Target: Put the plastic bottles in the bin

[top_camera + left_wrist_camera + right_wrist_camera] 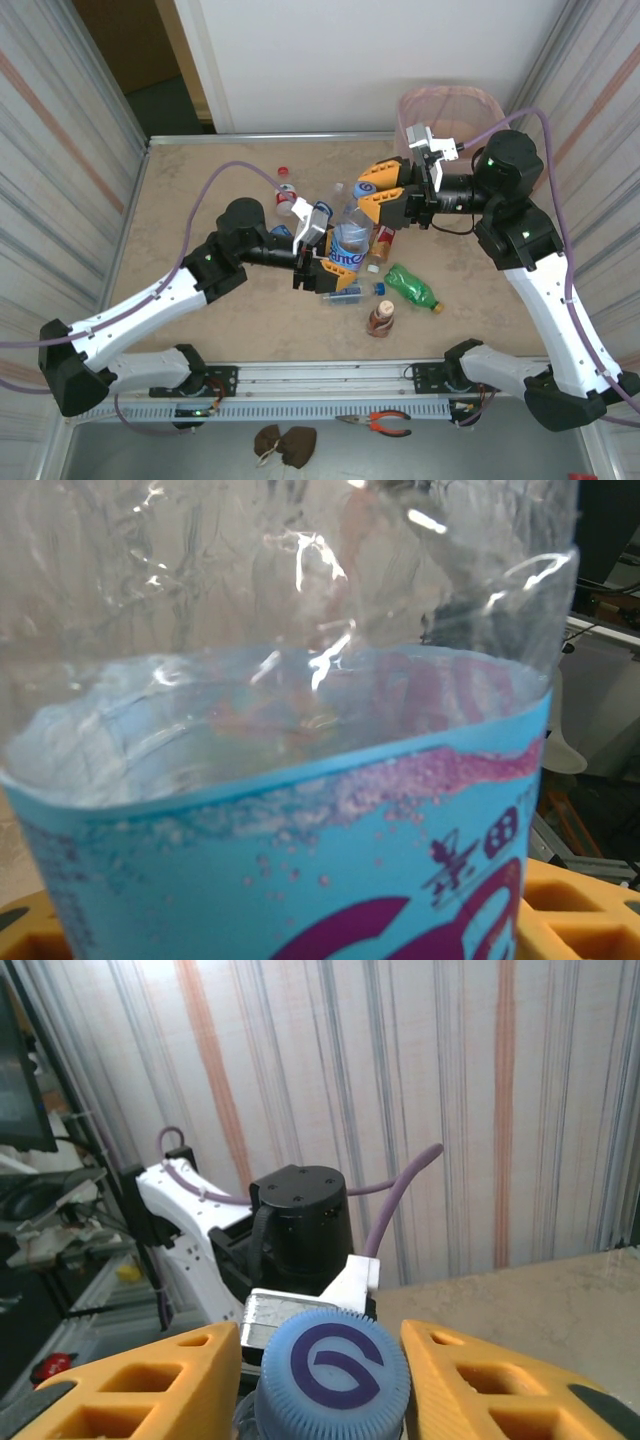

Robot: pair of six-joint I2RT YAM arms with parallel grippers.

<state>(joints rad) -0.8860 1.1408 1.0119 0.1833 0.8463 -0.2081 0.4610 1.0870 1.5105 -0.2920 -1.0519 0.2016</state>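
Note:
A clear plastic bottle with a blue and purple label hangs above the table's middle, held by both arms. My left gripper is shut on its labelled body, and an orange finger shows at the lower edge of the left wrist view. My right gripper is shut around the bottle's top, where its blue cap sits between the orange fingers. The beige bin with its pink bag stands at the back right, behind the right wrist.
Loose bottles lie on the table: a green one, a brown one, a clear one lying flat, a red-labelled one and a red-capped one. Red-handled pliers lie below the front rail.

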